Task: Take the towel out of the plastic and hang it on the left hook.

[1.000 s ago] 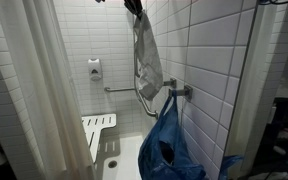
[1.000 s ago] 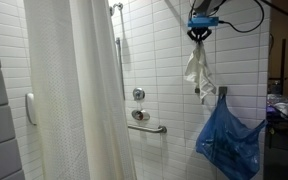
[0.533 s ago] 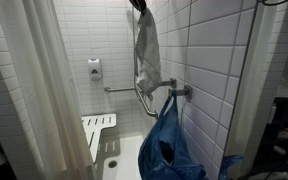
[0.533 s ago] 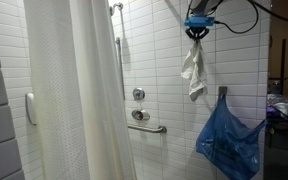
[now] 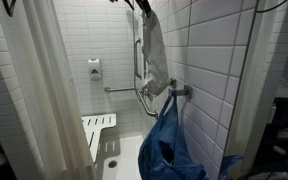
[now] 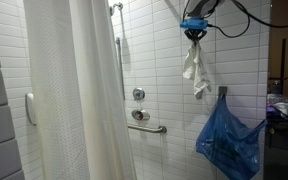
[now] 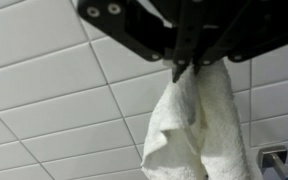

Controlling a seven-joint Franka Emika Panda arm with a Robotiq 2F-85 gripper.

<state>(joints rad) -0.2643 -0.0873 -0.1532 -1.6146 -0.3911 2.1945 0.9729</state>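
While tightly pinching the towel point(image 7: 189, 125), the fingers point(image 7: 187, 45) are hovering above and to the left of the plastic bag point(image 6: 229, 140). The towel is seemingly hanging clear of it.

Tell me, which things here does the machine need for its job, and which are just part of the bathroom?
For the job: towel, pinched in the gripper; blue plastic bag, hanging from a wall hook.

Just there: shower curtain; grab bar; shower seat; soap dispenser.
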